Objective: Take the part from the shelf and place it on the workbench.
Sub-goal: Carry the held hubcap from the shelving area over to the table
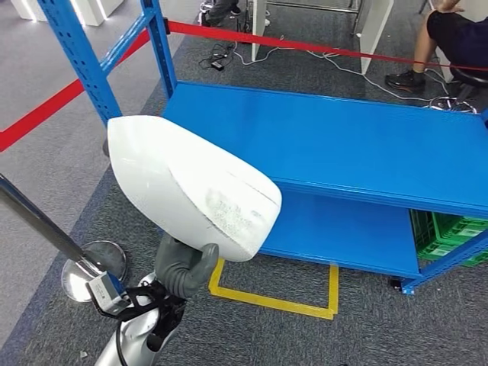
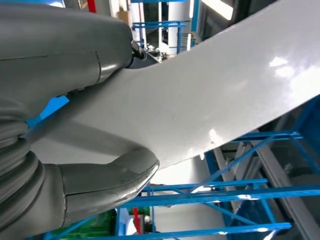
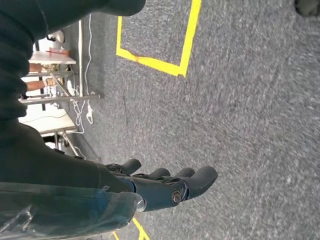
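Left robot hand (image 1: 185,268) gripped the white part (image 1: 190,185) from underneath, held up just in front of the blue shelf (image 1: 345,145). Right robot hand (image 3: 166,186) hung empty, fingers straight, over the carpet (image 3: 245,125).

— Any lettering you can read from here?
— None, I'd say. The white part (image 1: 190,187) carries a scuffed patch that may be worn print, but it's too blurred to read.

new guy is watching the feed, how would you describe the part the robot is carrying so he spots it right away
Start at the blue shelf; in front of its left end the left hand holds the part from below. It is a smooth white curved shell, the biggest white thing there.
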You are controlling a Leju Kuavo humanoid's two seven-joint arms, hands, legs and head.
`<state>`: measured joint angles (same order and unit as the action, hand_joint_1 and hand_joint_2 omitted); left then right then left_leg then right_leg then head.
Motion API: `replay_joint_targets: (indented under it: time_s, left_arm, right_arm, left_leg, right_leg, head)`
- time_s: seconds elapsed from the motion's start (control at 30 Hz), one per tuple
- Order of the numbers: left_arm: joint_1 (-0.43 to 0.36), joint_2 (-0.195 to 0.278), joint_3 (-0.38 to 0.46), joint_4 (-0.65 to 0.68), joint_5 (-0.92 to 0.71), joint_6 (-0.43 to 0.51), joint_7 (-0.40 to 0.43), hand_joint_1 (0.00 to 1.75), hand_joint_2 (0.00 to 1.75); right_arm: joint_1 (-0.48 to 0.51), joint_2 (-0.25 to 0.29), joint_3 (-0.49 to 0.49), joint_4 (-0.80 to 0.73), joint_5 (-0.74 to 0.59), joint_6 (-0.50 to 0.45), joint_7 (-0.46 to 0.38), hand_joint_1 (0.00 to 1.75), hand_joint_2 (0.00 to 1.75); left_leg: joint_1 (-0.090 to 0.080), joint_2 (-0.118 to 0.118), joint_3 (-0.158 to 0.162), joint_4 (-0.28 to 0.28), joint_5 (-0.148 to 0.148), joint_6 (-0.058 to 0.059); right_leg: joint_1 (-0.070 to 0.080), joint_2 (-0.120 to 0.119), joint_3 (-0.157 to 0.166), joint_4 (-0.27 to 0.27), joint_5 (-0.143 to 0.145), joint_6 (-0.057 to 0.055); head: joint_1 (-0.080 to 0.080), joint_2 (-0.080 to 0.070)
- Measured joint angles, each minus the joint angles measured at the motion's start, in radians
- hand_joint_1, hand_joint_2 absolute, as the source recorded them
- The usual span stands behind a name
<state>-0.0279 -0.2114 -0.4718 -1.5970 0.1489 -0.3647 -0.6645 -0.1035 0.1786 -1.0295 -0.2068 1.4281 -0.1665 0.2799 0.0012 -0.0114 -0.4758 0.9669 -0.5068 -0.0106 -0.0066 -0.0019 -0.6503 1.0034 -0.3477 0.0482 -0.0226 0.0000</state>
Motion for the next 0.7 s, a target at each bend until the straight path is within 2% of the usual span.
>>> replay_joint_targets:
  time_s: [0.03, 0.07, 0.1, 0.13, 0.17, 0.2, 0.23, 0.27, 0.3, 0.33, 0.37, 0.4, 0.43, 0.47, 0.53, 0.57, 0.6, 0.63, 0.67, 0.7]
  left_arm:
    - [0.0, 0.0, 0.0, 0.0, 0.001, -0.001, 0.0, 1.75, 1.75]
    - [0.0, 0.0, 0.0, 0.0, 0.002, -0.001, 0.0, 1.75, 1.75]
    - [-0.001, 0.0, 0.0, 0.001, 0.002, -0.002, 0.0, 1.75, 1.75]
    - [-0.001, 0.0, 0.0, 0.001, 0.002, -0.002, 0.0, 1.75, 1.75]
    - [-0.001, -0.001, 0.0, 0.001, 0.002, -0.003, 0.0, 1.75, 1.75]
    - [0.0, -0.001, 0.0, 0.001, 0.003, -0.003, 0.0, 1.75, 1.75]
    - [0.001, 0.0, 0.001, 0.001, 0.003, -0.003, 0.0, 1.75, 1.75]
    - [0.001, 0.0, 0.001, 0.001, 0.002, -0.003, 0.0, 1.75, 1.75]
    - [0.002, 0.001, 0.002, 0.0, 0.002, -0.002, 0.0, 1.75, 1.75]
    - [0.003, 0.001, 0.003, 0.0, 0.002, -0.002, 0.0, 1.75, 1.75]
    - [0.004, 0.001, 0.003, 0.0, 0.002, -0.001, 0.0, 1.75, 1.75]
    - [0.004, 0.001, 0.004, -0.001, 0.0, 0.0, 0.0, 1.75, 1.75]
    - [0.004, 0.001, 0.005, -0.002, -0.003, 0.001, 0.0, 1.75, 1.75]
    - [0.004, 0.0, 0.006, -0.003, -0.006, 0.004, 0.0, 1.75, 1.75]
    - [0.004, 0.0, 0.006, -0.004, -0.011, 0.008, 0.0, 1.75, 1.75]
    - [0.004, 0.001, 0.006, -0.004, -0.013, 0.01, 0.0, 1.75, 1.75]
    - [0.004, 0.001, 0.006, -0.004, -0.014, 0.012, 0.0, 1.75, 1.75]
    - [0.004, 0.001, 0.006, -0.004, -0.014, 0.012, 0.0, 1.75, 1.75]
    - [0.004, 0.002, 0.006, -0.004, -0.015, 0.013, 0.0, 1.75, 1.75]
    - [0.004, 0.002, 0.006, -0.005, -0.015, 0.013, 0.0, 1.75, 1.75]
  right_arm:
    - [0.001, 0.0, 0.0, 0.0, -0.002, 0.0, 0.001, 0.0, 1.75]
    - [0.002, 0.0, 0.0, 0.0, -0.003, 0.0, 0.001, 0.0, 1.75]
    - [0.003, 0.0, -0.001, 0.0, -0.004, -0.002, 0.002, 0.0, 1.75]
    - [0.003, 0.0, -0.001, 0.0, -0.004, -0.005, 0.001, 0.0, 1.75]
    - [0.003, 0.0, -0.001, 0.0, -0.005, -0.01, 0.0, 0.0, 1.75]
    - [0.003, 0.0, -0.002, 0.0, -0.006, -0.017, -0.003, 0.0, 1.75]
    - [0.003, 0.0, -0.002, 0.0, -0.006, -0.024, -0.006, 0.0, 1.75]
    - [0.002, 0.0, -0.002, 0.0, -0.007, -0.031, -0.01, 0.0, 1.75]
    - [0.002, 0.0, -0.002, 0.0, -0.007, -0.036, -0.012, 0.0, 1.75]
    - [0.001, 0.0, -0.002, 0.0, -0.007, -0.039, -0.014, 0.0, 1.75]
    - [-0.001, 0.0, -0.002, 0.0, -0.007, -0.04, -0.014, 0.0, 1.75]
    - [-0.003, 0.0, -0.003, 0.0, -0.007, -0.04, -0.014, 0.0, 1.75]
    - [-0.005, 0.0, -0.003, 0.0, -0.006, -0.037, -0.013, 0.0, 1.75]
    - [-0.007, 0.0, -0.003, 0.0, -0.003, -0.031, -0.012, 0.0, 1.75]
    - [-0.006, 0.0, -0.002, 0.0, 0.008, -0.018, -0.009, 0.0, 1.75]
    - [-0.005, 0.0, -0.001, 0.0, 0.015, -0.014, -0.009, 0.0, 1.75]
    - [-0.004, 0.0, 0.0, 0.0, 0.02, -0.012, -0.008, 0.0, 1.75]
    - [-0.004, 0.0, 0.001, 0.0, 0.024, -0.012, -0.008, 0.0, 1.75]
    - [-0.004, 0.0, 0.002, 0.0, 0.027, -0.012, -0.009, 0.0, 1.75]
    - [-0.004, 0.0, 0.003, 0.0, 0.029, -0.013, -0.01, 0.0, 1.75]
  left_leg:
    - [0.0, 0.001, -0.008, 0.001, 0.008, 0.008]
    - [0.0, 0.002, -0.016, 0.001, 0.017, 0.017]
    - [0.001, 0.004, -0.027, 0.0, 0.028, 0.025]
    - [0.001, 0.005, -0.038, 0.0, 0.039, 0.03]
    - [0.0, 0.005, -0.052, 0.0, 0.05, 0.034]
    - [-0.002, 0.005, -0.066, 0.001, 0.061, 0.035]
    - [-0.003, 0.005, -0.08, 0.001, 0.073, 0.035]
    - [-0.004, 0.005, -0.093, 0.002, 0.084, 0.035]
    - [-0.005, 0.005, -0.106, 0.002, 0.094, 0.033]
    - [-0.006, 0.004, -0.117, 0.002, 0.104, 0.03]
    - [-0.007, 0.004, -0.127, 0.003, 0.113, 0.027]
    - [-0.008, 0.004, -0.134, 0.005, 0.121, 0.022]
    - [-0.009, 0.004, -0.138, 0.006, 0.129, 0.017]
    - [-0.009, 0.005, -0.14, 0.006, 0.137, 0.011]
    - [-0.008, 0.006, -0.145, 0.007, 0.147, 0.0]
    - [-0.007, 0.005, -0.152, 0.016, 0.132, -0.006]
    - [-0.006, 0.005, -0.163, 0.044, 0.097, -0.012]
    - [-0.005, 0.005, -0.179, 0.092, 0.048, -0.018]
    - [-0.004, 0.005, -0.199, 0.156, -0.007, -0.022]
    - [-0.003, 0.005, -0.216, 0.227, -0.05, -0.026]
  right_leg:
    - [-0.002, 0.0, -0.004, 0.0, 0.0, 0.006]
    - [-0.004, 0.0, -0.013, 0.013, -0.018, 0.011]
    - [-0.005, 0.001, -0.026, 0.045, -0.053, 0.015]
    - [-0.006, 0.001, -0.043, 0.099, -0.103, 0.018]
    - [-0.005, 0.0, -0.061, 0.167, -0.154, 0.021]
    - [-0.005, 0.001, -0.075, 0.235, -0.189, 0.022]
    - [-0.005, 0.001, -0.078, 0.282, -0.201, 0.022]
    - [-0.005, 0.001, -0.065, 0.297, -0.192, 0.021]
    - [-0.004, 0.001, -0.034, 0.276, -0.167, 0.018]
    - [-0.004, 0.001, 0.014, 0.222, -0.142, 0.014]
    - [-0.003, 0.001, 0.072, 0.146, -0.134, 0.01]
    - [-0.002, 0.002, 0.124, 0.071, -0.139, 0.007]
    - [0.0, 0.004, 0.157, 0.016, -0.149, 0.004]
    - [0.002, 0.005, 0.173, -0.015, -0.16, 0.0]
    - [0.003, 0.004, 0.161, -0.021, -0.151, -0.012]
    - [0.002, 0.003, 0.153, -0.02, -0.143, -0.021]
    - [0.0, 0.001, 0.143, -0.021, -0.131, -0.029]
    - [-0.002, -0.001, 0.131, -0.021, -0.119, -0.035]
    - [-0.002, -0.001, 0.117, -0.021, -0.106, -0.038]
    - [-0.002, -0.001, 0.102, -0.02, -0.094, -0.039]
  head:
    - [0.0, 0.0]
    - [0.001, 0.0]
    - [0.003, 0.0]
    - [0.005, 0.0]
    - [0.007, 0.0]
    - [0.008, 0.0]
    - [0.009, 0.0]
    - [0.009, 0.0]
    - [0.009, 0.0]
    - [0.009, 0.0]
    - [0.009, 0.0]
    - [0.008, 0.0]
    - [0.008, 0.0]
    - [0.007, 0.0]
    - [0.008, 0.0]
    - [0.006, 0.0]
    - [0.004, 0.0]
    - [0.002, 0.0]
    - [-0.001, 0.0]
    - [-0.002, 0.0]
